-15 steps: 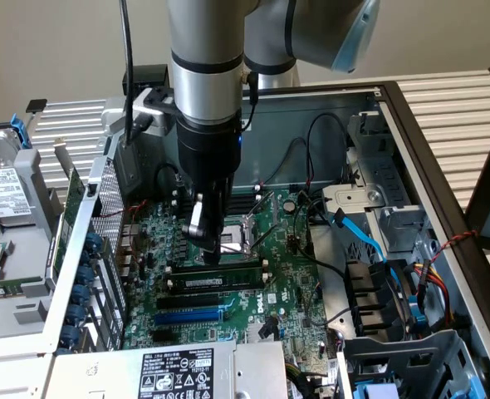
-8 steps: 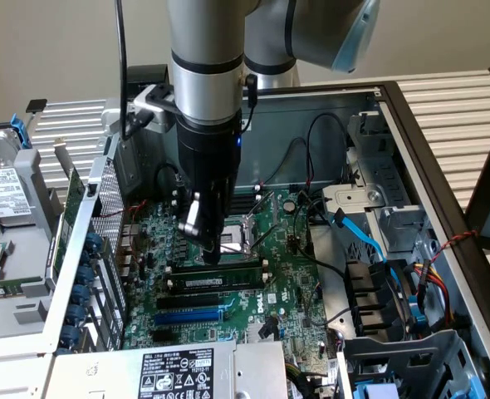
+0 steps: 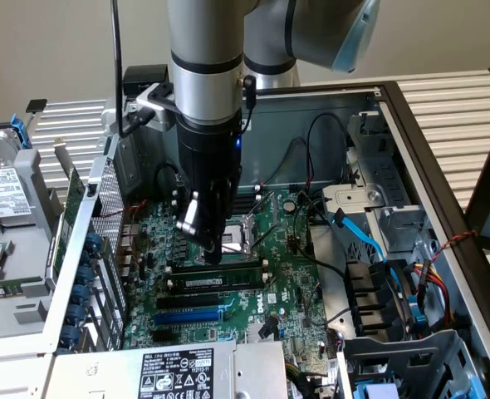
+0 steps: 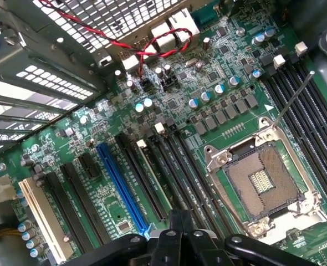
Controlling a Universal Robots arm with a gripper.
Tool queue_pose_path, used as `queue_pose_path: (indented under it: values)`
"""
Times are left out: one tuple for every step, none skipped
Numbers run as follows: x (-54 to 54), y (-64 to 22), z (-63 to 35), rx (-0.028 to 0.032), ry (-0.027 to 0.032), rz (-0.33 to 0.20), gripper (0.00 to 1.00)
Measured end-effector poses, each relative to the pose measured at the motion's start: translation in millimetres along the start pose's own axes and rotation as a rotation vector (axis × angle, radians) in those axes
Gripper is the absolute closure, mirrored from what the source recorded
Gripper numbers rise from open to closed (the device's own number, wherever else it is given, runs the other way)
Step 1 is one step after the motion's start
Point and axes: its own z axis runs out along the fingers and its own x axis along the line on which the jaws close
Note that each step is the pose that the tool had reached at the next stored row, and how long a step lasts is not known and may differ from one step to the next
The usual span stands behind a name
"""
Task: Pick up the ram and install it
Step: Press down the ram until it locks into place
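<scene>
The ram (image 3: 232,275) is a green stick with dark chips and a white label. It stands upright in a memory slot on the motherboard (image 3: 291,283), just in front of the CPU socket. My gripper (image 3: 214,256) points straight down over about the middle of the stick. Its fingers are shut together, and the tips are clear above the stick's top edge. In the wrist view the ram (image 4: 154,180) runs edge-on between the black slots and passes under the shut black fingers (image 4: 180,227).
The open CPU socket (image 3: 249,233) (image 4: 263,183) lies just behind the ram. A blue expansion slot (image 3: 193,316) (image 4: 122,185) and an empty black slot lie in front. The power supply (image 3: 178,370) sits at the near edge, and blue cables (image 3: 357,237) and drive cages are at the right.
</scene>
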Motion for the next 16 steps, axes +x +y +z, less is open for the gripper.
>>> queue_pose_path:
  values:
    - [0.0, 0.0, 0.0, 0.0007, -0.0003, 0.010, 0.90]
    - [0.0, 0.0, 0.0, 0.0013, -0.0005, 0.020, 0.90]
    - [0.0, 0.0, 0.0, 0.0020, -0.0008, 0.030, 0.90]
    - [0.0, 0.0, 0.0, 0.0026, -0.0010, 0.040, 0.90]
    - [0.0, 0.0, 0.0, 0.0029, -0.0012, 0.050, 0.90]
    - [0.0, 0.0, 0.0, 0.0033, -0.0014, 0.060, 0.90]
    - [0.0, 0.0, 0.0, 0.0035, -0.0015, 0.070, 0.90]
    - [0.0, 0.0, 0.0, 0.0037, -0.0015, 0.080, 0.90]
    - [0.0, 0.0, 0.0, 0.0038, -0.0016, 0.091, 0.90]
    - [0.0, 0.0, 0.0, 0.0038, -0.0015, 0.101, 0.90]
    - [0.0, 0.0, 0.0, 0.0037, -0.0013, 0.112, 0.90]
    - [0.1, 0.1, -0.1, 0.0036, -0.0009, 0.122, 0.90]
    - [0.1, 0.1, -0.2, 0.0036, -0.0002, 0.131, 0.90]
    - [0.1, 0.0, -0.2, 0.0037, 0.0004, 0.141, 0.90]
    - [0.1, 0.0, -0.2, 0.0042, 0.0011, 0.150, 0.90]
    - [0.1, 0.0, -0.3, 0.0051, 0.0023, 0.159, 0.90]
